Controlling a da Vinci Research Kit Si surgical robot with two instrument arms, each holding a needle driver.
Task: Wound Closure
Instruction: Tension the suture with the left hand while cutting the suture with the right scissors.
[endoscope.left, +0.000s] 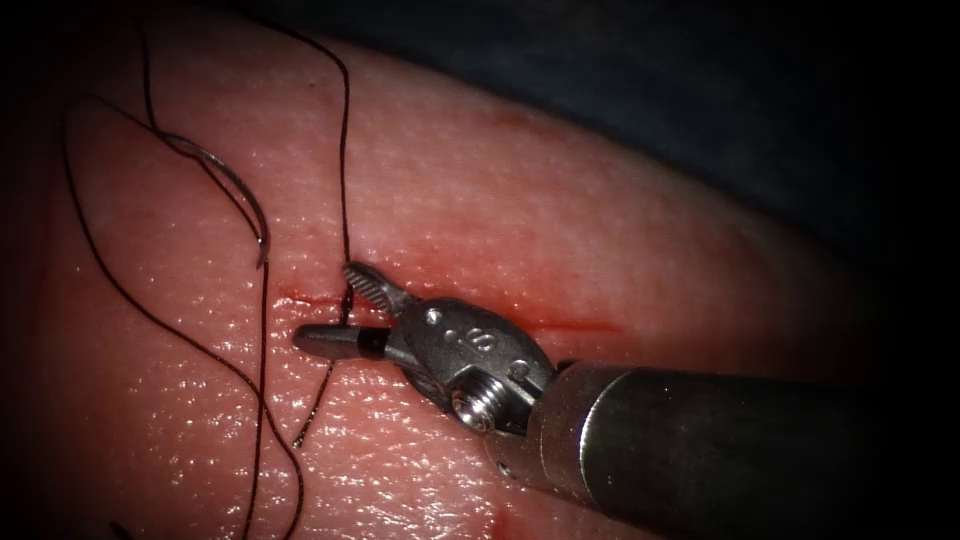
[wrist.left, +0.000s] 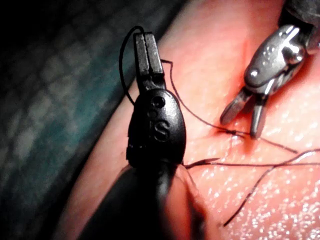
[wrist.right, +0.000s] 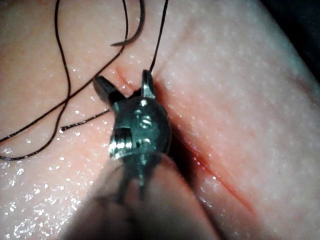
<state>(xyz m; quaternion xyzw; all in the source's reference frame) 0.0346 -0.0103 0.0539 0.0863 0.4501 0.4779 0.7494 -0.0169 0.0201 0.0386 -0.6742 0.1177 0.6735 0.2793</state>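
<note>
Behind it all there's just a dark teal cloth (wrist.left: 45, 115) with a faint grid weave. Light falls off fast toward the edges, pretty much black there.

I'm looking at my right tool (endoscope.left: 345, 310): silver wrist stamped with digits, a hex screw (endoscope.left: 474, 403), serrated jaws, dark grey shaft (endoscope.left: 700, 450). My left tool (wrist.left: 146, 50) is showing black, embossed clevis.

surgical training lab setup, slab of pork tissue (endoscope.left: 560, 210) with a cut, loose suture thread (endoscope.left: 90, 250), dark cloth behind
</note>
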